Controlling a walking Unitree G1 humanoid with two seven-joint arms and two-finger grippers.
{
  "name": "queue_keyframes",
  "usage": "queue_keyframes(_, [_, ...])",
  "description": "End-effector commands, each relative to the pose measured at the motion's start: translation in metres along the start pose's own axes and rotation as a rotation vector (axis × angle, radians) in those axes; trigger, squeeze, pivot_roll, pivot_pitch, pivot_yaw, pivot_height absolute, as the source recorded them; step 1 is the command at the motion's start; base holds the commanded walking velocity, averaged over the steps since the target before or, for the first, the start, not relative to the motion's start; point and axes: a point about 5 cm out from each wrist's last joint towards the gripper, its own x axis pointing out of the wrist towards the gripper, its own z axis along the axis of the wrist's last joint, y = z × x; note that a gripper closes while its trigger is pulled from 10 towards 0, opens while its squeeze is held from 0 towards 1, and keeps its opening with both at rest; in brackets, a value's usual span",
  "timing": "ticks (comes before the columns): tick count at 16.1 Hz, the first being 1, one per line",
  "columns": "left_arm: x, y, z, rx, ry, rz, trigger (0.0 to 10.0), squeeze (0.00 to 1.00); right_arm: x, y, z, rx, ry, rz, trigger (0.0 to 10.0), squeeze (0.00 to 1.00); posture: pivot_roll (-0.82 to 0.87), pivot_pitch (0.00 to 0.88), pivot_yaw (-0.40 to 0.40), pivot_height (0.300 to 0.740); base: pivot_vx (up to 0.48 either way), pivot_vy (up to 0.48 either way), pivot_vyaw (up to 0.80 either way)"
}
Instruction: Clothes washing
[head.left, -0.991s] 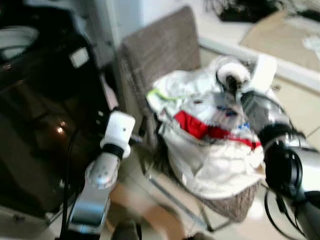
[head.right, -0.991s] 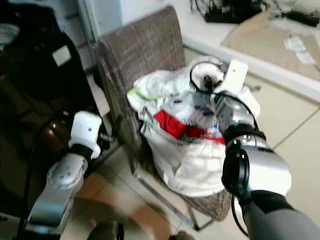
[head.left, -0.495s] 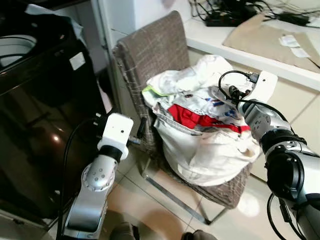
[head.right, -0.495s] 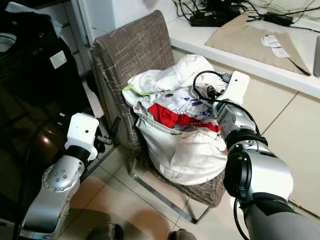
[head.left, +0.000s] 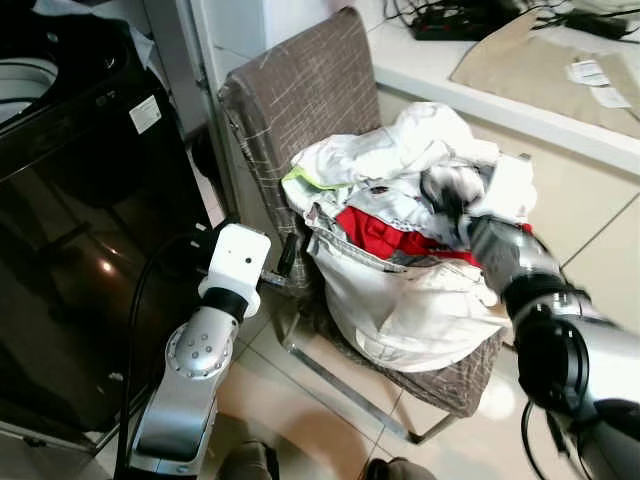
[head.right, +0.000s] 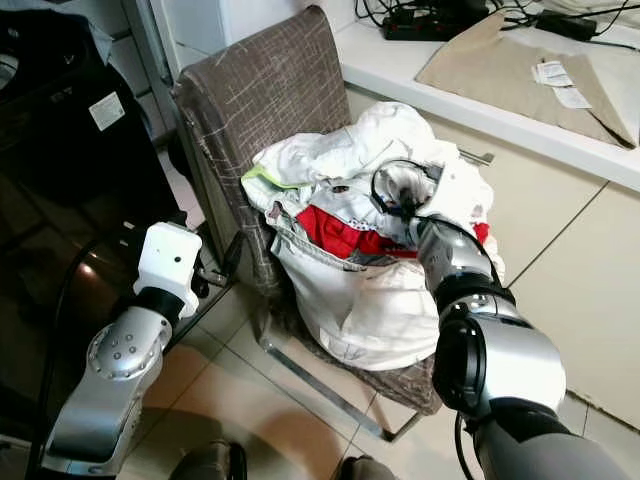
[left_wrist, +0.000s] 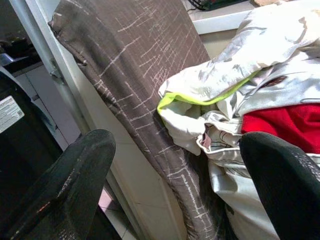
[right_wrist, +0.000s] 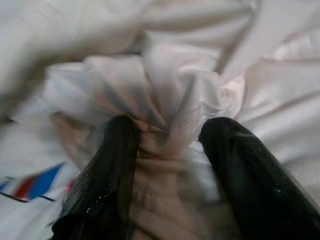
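A big pile of clothes (head.right: 370, 270) sits on the seat of a brown chair (head.right: 260, 100), next to a black washing machine (head.left: 70, 230). The right pincer (right_wrist: 167, 145) is pushed into the top of the pile, and its two black fingers (right_wrist: 107, 180) are still apart, with a bunch of white cloth between them. The left pincer (left_wrist: 175, 175) is spread wide near the side of the chair back, touching nothing.

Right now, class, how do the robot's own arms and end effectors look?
Both arms are silver metal with black joint bands and loose black cables. The left arm ends in a white wrist block. Each end effector, left and right, has two long, rounded black fingers.
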Motion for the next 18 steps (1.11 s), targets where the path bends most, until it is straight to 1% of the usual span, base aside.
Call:
queue_keyframes(1, [0.001, -0.004, 0.001, 0.001, 0.001, -0.024, 10.0, 0.0, -0.002, -0.01, -0.017, 0.075, 0.083, -0.055, 10.0, 0.0, 0.1, 0.142, 0.001, 0.74, 0.0, 0.0, 0.0])
queue_keyframes(2, [0.001, -0.004, 0.001, 0.001, 0.0, -0.024, 10.0, 0.0, -0.002, -0.011, -0.019, 0.081, 0.091, -0.062, 10.0, 0.0, 0.1, 0.14, 0.001, 0.74, 0.0, 0.0, 0.0])
queue_keyframes(3, [0.002, -0.003, 0.001, 0.0, 0.0, -0.021, 10.0, 0.0, -0.003, -0.014, -0.027, 0.085, 0.104, -0.075, 0.0, 0.0, 0.1, 0.136, 0.001, 0.74, 0.0, 0.0, 0.0])
queue_keyframes(5, [0.003, -0.003, 0.001, 0.0, -0.002, -0.023, 10.0, 0.0, -0.004, -0.013, -0.035, 0.087, 0.124, -0.083, 0.0, 0.0, 0.1, 0.135, 0.0, 0.74, 0.0, 0.0, 0.0])
queue_keyframes(8, [0.005, -0.004, 0.001, -0.001, -0.003, -0.024, 10.0, 0.0, -0.004, -0.003, -0.041, 0.07, 0.136, -0.048, 0.0, 0.0, 0.1, 0.133, -0.004, 0.74, 0.0, 0.0, 0.0])
queue_keyframes(11, [0.007, -0.005, 0.002, -0.003, -0.004, -0.028, 10.0, 0.0, -0.006, -0.003, -0.049, 0.069, 0.153, -0.038, 0.0, 0.0, 0.09, 0.132, -0.007, 0.74, 0.0, 0.0, 0.0])
queue_keyframes(13, [0.009, -0.005, 0.002, -0.003, -0.005, -0.03, 10.0, 0.0, -0.005, 0.004, -0.046, 0.061, 0.138, -0.009, 0.0, 0.0, 0.09, 0.126, -0.004, 0.74, 0.0, 0.0, 0.0])
queue_keyframes(14, [0.011, -0.007, 0.002, -0.002, -0.012, -0.037, 10.0, 0.0, -0.004, 0.01, -0.039, 0.045, 0.112, 0.017, 0.0, 0.0, 0.08, 0.117, -0.003, 0.74, 0.0, 0.0, 0.0])
queue_keyframes(16, [0.015, -0.008, 0.004, -0.003, -0.018, -0.04, 10.0, 0.0, -0.003, 0.015, -0.032, 0.011, 0.084, 0.046, 0.0, 0.0, 0.07, 0.114, -0.005, 0.74, 0.0, 0.0, 0.0])
queue_keyframes(17, [0.017, -0.008, 0.003, -0.006, -0.019, -0.04, 10.0, 0.0, -0.002, 0.021, -0.026, -0.004, 0.062, 0.077, 0.0, 0.0, 0.05, 0.115, -0.006, 0.74, 0.0, 0.0, 0.0])
queue_keyframes(18, [0.018, -0.01, 0.003, -0.01, -0.022, -0.045, 10.0, 0.0, -0.002, 0.025, -0.023, -0.001, 0.051, 0.102, 0.0, 0.0, 0.04, 0.113, -0.008, 0.74, 0.0, 0.0, 0.0])
